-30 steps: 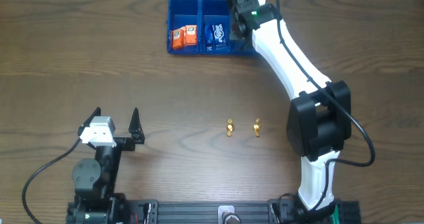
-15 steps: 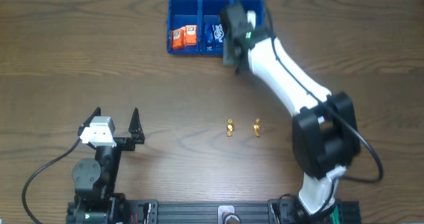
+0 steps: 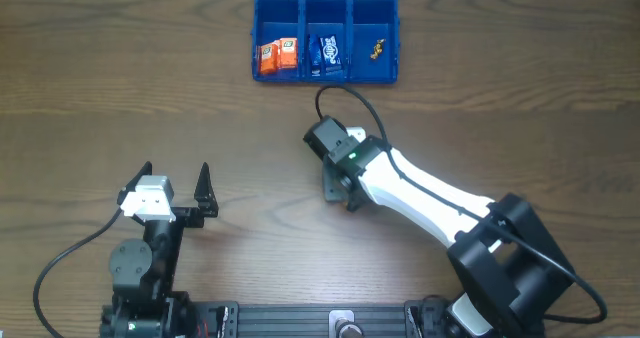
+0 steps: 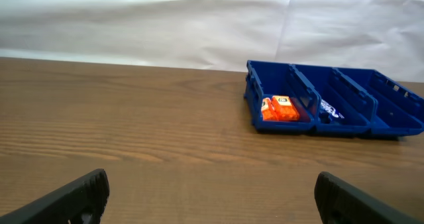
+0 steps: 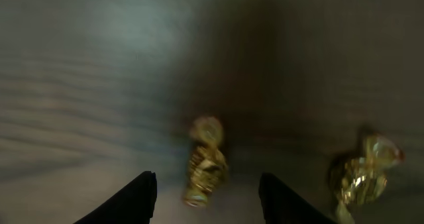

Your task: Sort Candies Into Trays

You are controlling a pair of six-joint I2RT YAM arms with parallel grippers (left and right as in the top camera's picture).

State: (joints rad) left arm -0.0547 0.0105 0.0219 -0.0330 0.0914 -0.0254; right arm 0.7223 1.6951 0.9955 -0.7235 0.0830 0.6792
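Right gripper (image 3: 338,188), spread open, hangs over one gold foil-wrapped candy (image 5: 205,161), a second candy (image 5: 363,171) beside; from above its arm (image 3: 420,193) covers both. Left gripper (image 3: 176,168) open, far from the blue plastic tray (image 3: 325,79).

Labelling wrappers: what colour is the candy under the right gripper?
Gold candy; clearest in right wrist view.

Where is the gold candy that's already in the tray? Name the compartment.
In the top view, the gold candy lies in the rightmost compartment of the blue tray, next to the middle one holding the blue candy.
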